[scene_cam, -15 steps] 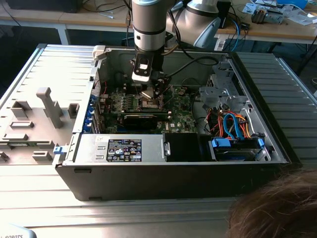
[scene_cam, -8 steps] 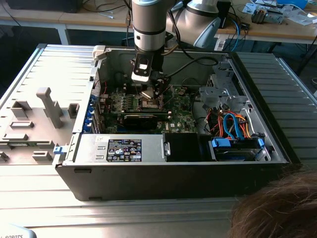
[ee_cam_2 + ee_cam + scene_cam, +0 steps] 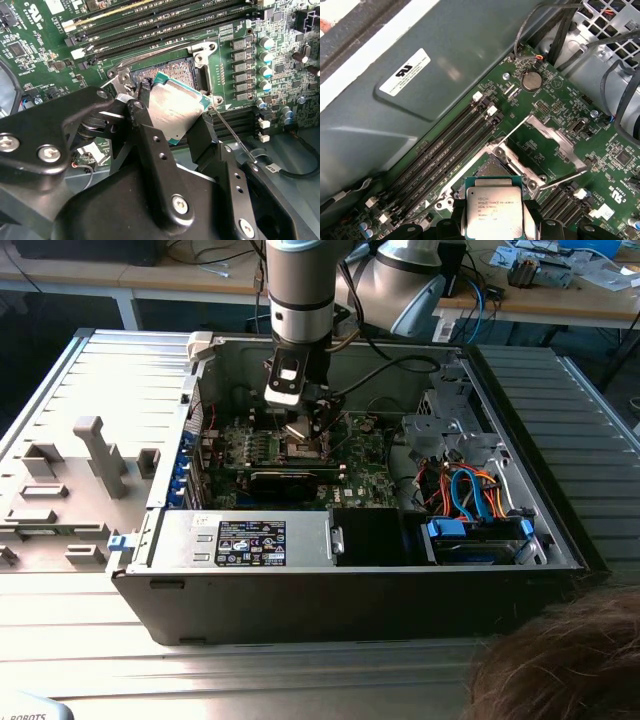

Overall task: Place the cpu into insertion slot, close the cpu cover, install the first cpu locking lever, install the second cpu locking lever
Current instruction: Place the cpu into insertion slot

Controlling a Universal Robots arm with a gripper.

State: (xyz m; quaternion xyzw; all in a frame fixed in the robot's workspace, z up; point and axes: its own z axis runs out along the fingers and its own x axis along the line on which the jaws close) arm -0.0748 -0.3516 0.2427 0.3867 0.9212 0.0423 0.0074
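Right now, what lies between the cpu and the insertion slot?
Nothing: in the first wrist view the stretch from cpu to insertion slot is bare.

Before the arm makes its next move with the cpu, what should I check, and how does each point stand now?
1. Grip: the gripper is shut on the cpu, at two opposite edges: ok.
2. The cpu cover is swung open, off the insertion slot: ok.
3. Slot free of foreign things: the visible part is bare, the rest is hidden behind the cpu: cannot tell.
4. The locking lever is released and stands beside the slot: ok.
5. The cpu edges square to the slot: cannot tell.
6. The cpu seated: not ok, it is not in the slot yet.
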